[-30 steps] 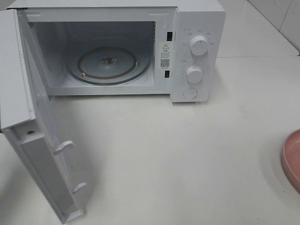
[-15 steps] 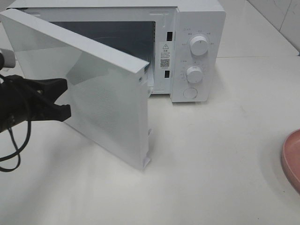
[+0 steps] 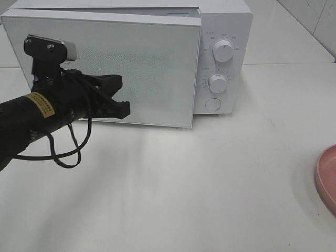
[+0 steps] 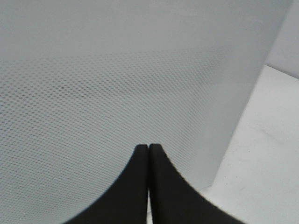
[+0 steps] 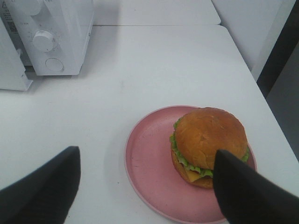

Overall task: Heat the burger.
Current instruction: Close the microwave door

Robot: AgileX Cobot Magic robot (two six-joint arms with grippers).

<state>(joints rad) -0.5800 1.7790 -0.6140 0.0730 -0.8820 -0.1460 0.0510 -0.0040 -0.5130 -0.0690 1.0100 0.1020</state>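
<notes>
The burger (image 5: 209, 142), with a golden-brown bun, lettuce and cheese, sits on the right half of a pink plate (image 5: 149, 158) on the white table. It shows only in the right wrist view. My right gripper (image 5: 145, 153) hangs open above the plate, one finger on each side. In the high view only the plate's rim (image 3: 326, 178) shows at the right edge. The white microwave's door (image 3: 152, 63) stands almost shut, a little ajar at the latch side. My left gripper (image 3: 125, 95) is shut, its tips (image 4: 148, 148) against the door's front.
The microwave's control panel carries two knobs (image 3: 223, 51) (image 3: 217, 83) and a round button (image 3: 212, 104). A black cable loops under the left arm (image 3: 68, 152). White table lies between the microwave and the plate. The table's right edge runs close to the plate (image 5: 275, 140).
The microwave door has swung from wide open to almost shut. My left arm came in from the left and followed the door, pushing on its front. The plate has not moved.
</notes>
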